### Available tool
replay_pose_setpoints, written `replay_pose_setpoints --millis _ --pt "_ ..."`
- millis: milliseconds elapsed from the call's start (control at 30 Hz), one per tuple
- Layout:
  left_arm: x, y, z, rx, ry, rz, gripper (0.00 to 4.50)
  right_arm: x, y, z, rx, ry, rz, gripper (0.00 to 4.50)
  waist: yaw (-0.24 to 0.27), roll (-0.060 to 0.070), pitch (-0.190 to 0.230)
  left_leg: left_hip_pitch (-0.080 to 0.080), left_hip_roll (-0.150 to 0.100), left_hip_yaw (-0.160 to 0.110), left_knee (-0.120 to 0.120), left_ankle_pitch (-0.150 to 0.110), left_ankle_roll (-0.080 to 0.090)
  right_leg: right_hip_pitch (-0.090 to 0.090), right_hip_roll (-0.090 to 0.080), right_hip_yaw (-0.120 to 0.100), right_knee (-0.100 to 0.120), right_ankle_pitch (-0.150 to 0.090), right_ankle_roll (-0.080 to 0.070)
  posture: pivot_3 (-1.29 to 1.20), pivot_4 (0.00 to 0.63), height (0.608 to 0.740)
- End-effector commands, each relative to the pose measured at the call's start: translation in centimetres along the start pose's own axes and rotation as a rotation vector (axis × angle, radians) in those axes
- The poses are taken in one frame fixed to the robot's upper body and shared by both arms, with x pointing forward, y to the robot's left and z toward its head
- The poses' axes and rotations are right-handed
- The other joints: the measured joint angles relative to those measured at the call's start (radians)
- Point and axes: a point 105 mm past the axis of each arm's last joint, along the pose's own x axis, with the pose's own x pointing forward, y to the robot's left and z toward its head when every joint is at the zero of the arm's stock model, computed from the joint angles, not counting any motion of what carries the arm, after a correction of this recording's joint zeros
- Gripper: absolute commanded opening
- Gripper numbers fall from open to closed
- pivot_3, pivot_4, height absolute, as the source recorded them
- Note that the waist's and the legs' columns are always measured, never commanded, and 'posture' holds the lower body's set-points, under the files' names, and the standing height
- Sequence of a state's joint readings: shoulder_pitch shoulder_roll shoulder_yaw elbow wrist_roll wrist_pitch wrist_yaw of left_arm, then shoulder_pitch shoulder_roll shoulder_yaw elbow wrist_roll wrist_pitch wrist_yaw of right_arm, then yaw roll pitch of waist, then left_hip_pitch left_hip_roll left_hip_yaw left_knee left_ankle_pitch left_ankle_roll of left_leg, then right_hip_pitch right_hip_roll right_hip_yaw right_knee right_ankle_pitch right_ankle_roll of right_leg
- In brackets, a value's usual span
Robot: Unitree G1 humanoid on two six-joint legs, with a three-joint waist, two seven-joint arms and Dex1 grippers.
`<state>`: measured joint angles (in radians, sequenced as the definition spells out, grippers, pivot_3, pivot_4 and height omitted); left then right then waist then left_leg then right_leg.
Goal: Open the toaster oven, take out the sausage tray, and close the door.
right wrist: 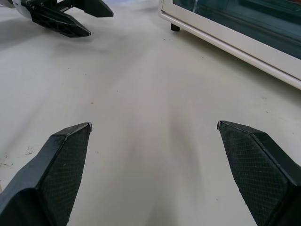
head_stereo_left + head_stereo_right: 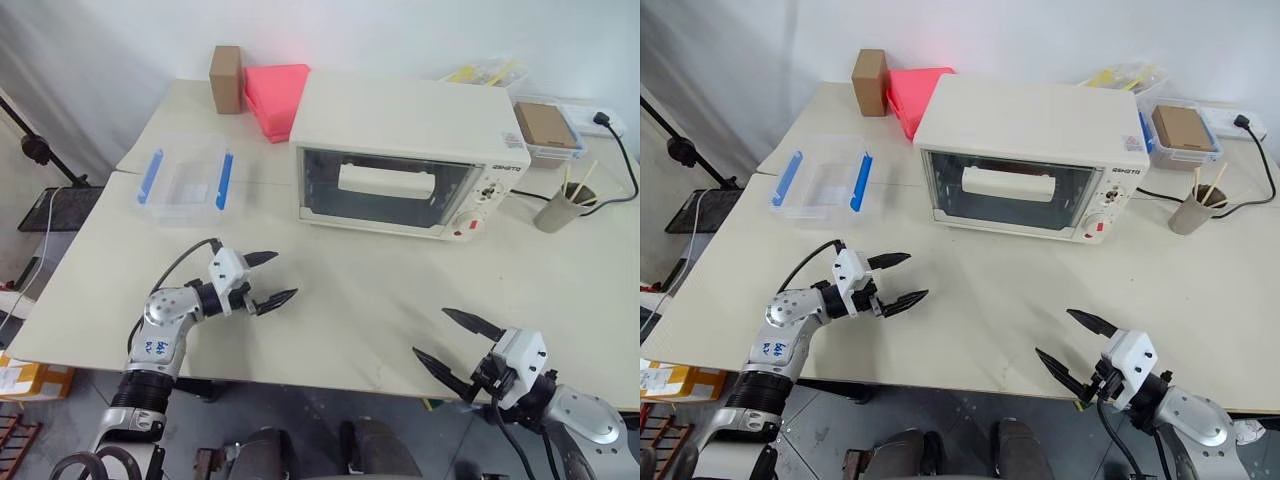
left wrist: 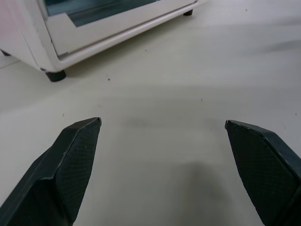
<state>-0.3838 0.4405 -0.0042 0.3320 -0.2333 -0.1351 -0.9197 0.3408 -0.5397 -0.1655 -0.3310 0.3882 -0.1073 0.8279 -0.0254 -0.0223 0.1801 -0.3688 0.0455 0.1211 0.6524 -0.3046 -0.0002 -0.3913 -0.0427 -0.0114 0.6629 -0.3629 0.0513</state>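
Table [image 2: 350,300] cream, matte — white wall [image 2: 120,50] behind.

one toaster oven [image 2: 405,150], two brown boxes [image 2: 226,78], one cup [image 2: 560,208]

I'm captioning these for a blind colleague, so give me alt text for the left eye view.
A cream toaster oven sits on a pale table with its door shut. The left gripper and right gripper hover open and empty in front of it, and a clear plastic box lies beside the oven.
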Motion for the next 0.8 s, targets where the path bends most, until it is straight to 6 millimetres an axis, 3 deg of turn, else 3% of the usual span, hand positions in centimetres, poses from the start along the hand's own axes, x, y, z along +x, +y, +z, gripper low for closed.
replay_pose_setpoints --millis 33,167,300,400,567,800 --pt "-0.2 1.0 1.1 0.015 -0.027 0.029 4.48 -0.3 -0.6 1.0 -0.013 -0.037 -0.024 4.5 0.0 0.0 0.0 0.0 0.0 0.0 0.0 0.0 0.0 0.0 0.0 0.0 0.0 0.0 0.0 0.0 0.15 0.74" --pt "-0.7 1.3 2.2 -0.01 -0.092 0.043 4.48 0.5 -1.4 2.3 0.021 -0.086 -0.04 4.5 -0.003 0.0 0.0 0.0 0.0 0.0 0.0 0.0 0.0 0.0 0.0 0.0 0.0 0.0 0.0 0.0 0.15 0.74" --pt "-4.3 -0.1 5.6 -0.131 -0.229 -0.139 4.48 3.7 -4.1 7.0 0.106 -0.224 -0.039 4.5 -0.03 -0.001 0.001 0.0 0.002 0.002 0.002 0.001 -0.002 -0.002 0.0 0.001 0.005 0.0 0.0 0.0 0.15 0.74" --pt "-5.4 0.2 6.9 -0.139 -0.217 -0.106 4.48 5.6 -6.1 8.9 0.114 -0.258 -0.054 4.5 -0.023 -0.001 0.001 0.001 0.002 -0.002 0.002 0.002 -0.004 -0.002 0.0 -0.001 0.008 -0.001 -0.002 0.0 0.15 0.74" --pt "-5.6 -0.4 7.5 -0.136 -0.206 -0.091 4.48 7.7 -7.8 10.5 0.127 -0.299 -0.065 4.5 0.005 0.0 0.001 -0.001 0.001 -0.004 0.002 0.002 -0.003 -0.001 0.0 -0.002 0.006 -0.001 -0.002 0.0 0.15 0.74" --pt "-5.7 -1.1 7.2 -0.159 -0.204 -0.057 4.48 9.4 -7.7 12.0 0.095 -0.357 -0.019 4.5 -0.006 0.0 0.001 -0.003 0.001 -0.003 0.003 0.0 0.0 -0.001 0.001 0.0 0.002 -0.001 -0.001 0.0 0.15 0.74"
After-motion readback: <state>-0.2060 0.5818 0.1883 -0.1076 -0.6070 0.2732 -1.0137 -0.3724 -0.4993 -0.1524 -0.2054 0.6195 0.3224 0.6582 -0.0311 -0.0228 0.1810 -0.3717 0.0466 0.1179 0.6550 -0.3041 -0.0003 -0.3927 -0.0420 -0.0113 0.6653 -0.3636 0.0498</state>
